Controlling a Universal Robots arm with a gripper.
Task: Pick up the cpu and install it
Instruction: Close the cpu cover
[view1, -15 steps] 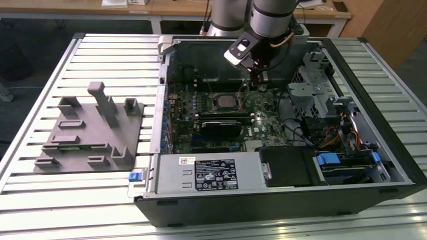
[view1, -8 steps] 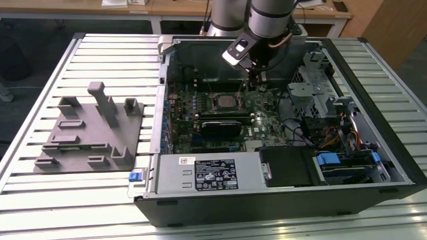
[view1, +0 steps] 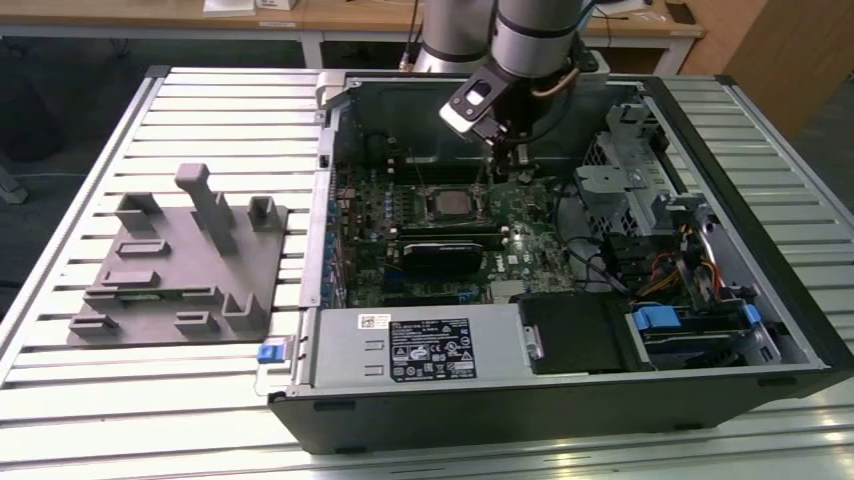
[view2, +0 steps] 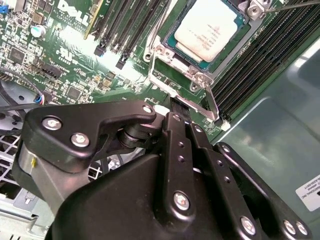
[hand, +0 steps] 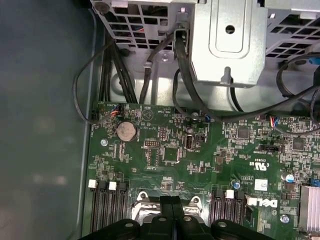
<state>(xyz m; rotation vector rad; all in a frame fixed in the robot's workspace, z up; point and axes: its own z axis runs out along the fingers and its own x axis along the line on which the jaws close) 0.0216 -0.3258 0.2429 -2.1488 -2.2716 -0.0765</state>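
My tool (view2: 181, 111) is narrow, its two fingers pressed side against side. It hangs inside the open computer case (view1: 561, 415), low over the green board (hand: 200, 160), with its tips just beside the socket's metal frame (view2: 167, 57) and thin lever (view2: 212, 102). The cpu (view2: 207, 27) lies flat in that socket, silver top up; in the exterior view it sits near my tool, at about 7 o'clock from it, and the grey tray (view1: 174, 270) lies on the tabletop (view1: 80, 150) at 9 o'clock from the case.
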